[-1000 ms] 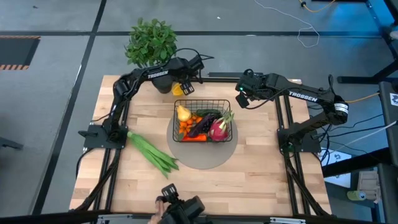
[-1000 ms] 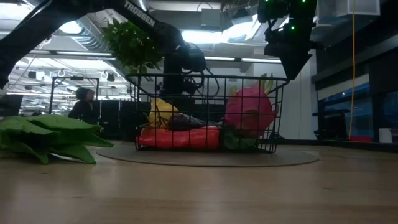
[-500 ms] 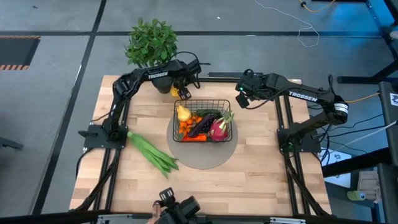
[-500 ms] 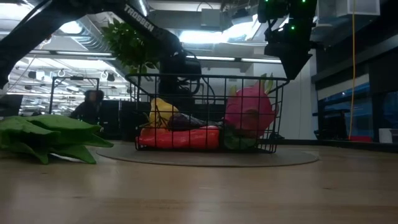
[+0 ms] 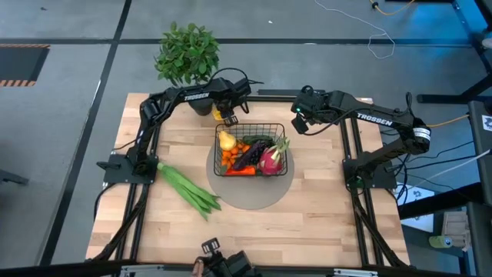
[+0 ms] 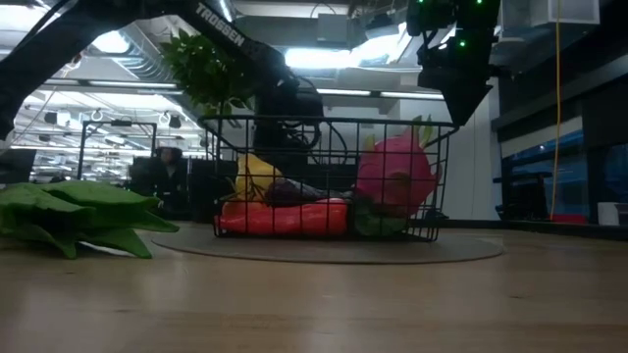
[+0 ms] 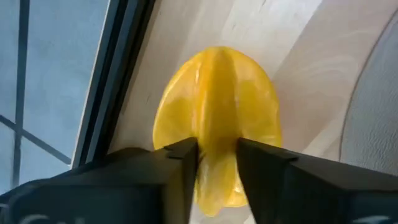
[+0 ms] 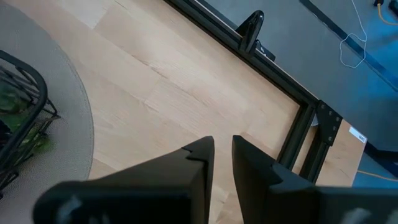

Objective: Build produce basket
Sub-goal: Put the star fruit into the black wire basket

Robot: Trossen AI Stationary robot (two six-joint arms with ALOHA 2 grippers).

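The basket (image 5: 251, 148), black wire mesh, sits on a round grey mat (image 5: 250, 192) near the middle of the tabletop (image 5: 307, 215), just below and toward the right of the left claw (image 5: 228, 117) in the high view, with that claw beside its far left corner. Inside it lie a yellow pear (image 5: 226, 139), oranges (image 5: 231, 154), a purple eggplant (image 5: 247, 156), a red-orange carrot (image 6: 285, 216) and a pink dragon fruit (image 5: 270, 159). The left claw is closing over a yellow pepper (image 7: 216, 118), its two dark fingers not yet holding the fruit, which rests on the light wood next to the mat's edge. The right claw (image 5: 296, 123) hangs over the tabletop off the basket's far right corner, its fingers nearly together with only a thin gap and nothing between them. Long green stalks (image 5: 187, 188) lie on the wood well away from the left claw, toward the near left side.
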